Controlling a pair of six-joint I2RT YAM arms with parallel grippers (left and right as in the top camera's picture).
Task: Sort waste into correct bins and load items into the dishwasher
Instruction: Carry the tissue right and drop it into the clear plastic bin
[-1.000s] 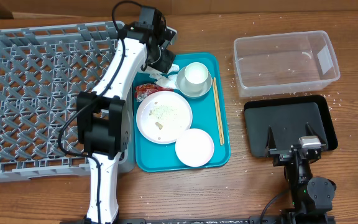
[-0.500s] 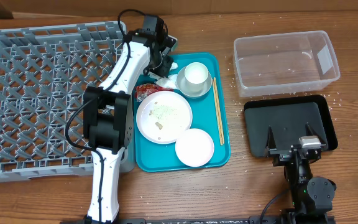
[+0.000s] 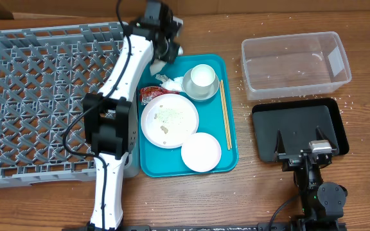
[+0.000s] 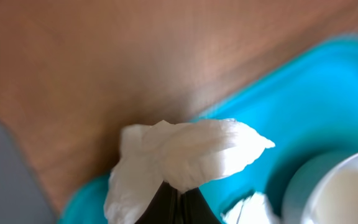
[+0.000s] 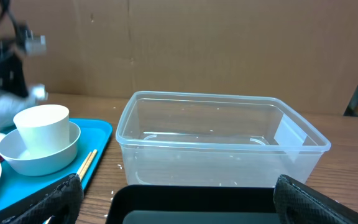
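From above, your left gripper (image 3: pixel 167 50) sits at the top of the frame over the upper left corner of the teal tray (image 3: pixel 172 162), just right of the grey dish rack (image 3: pixel 44 96); its tips are too dark to read here. A white scrap (image 3: pixel 171 82) lies on the tray just left of the white cup (image 3: pixel 202 77), which stands in the grey bowl (image 3: pixel 191 94). The red wrapper (image 3: pixel 149 94) touches the upper left edge of the white plate (image 3: pixel 169 131), which carries rice scraps (image 3: pixel 170 115). The small white dish (image 3: pixel 201 152) is below the plate and the chopsticks (image 3: pixel 225 115) lie along the tray's right side. At the right, the clear tub (image 3: pixel 288 70) sits above the black tray (image 3: pixel 294 122), and your right gripper (image 3: pixel 299 144) spreads wide over that tray's lower edge. In the left wrist view, the claw is pinched tight on the crumpled white tissue (image 4: pixel 185 155), held at centre frame over the tray's edge and the wooden table (image 4: pixel 135 56). In the right wrist view, the fingers (image 5: pixel 48 199) stand wide apart at the lower corners. The black tray lies between them, the clear tub is behind it at centre, and the cup and bowl stand at the left.
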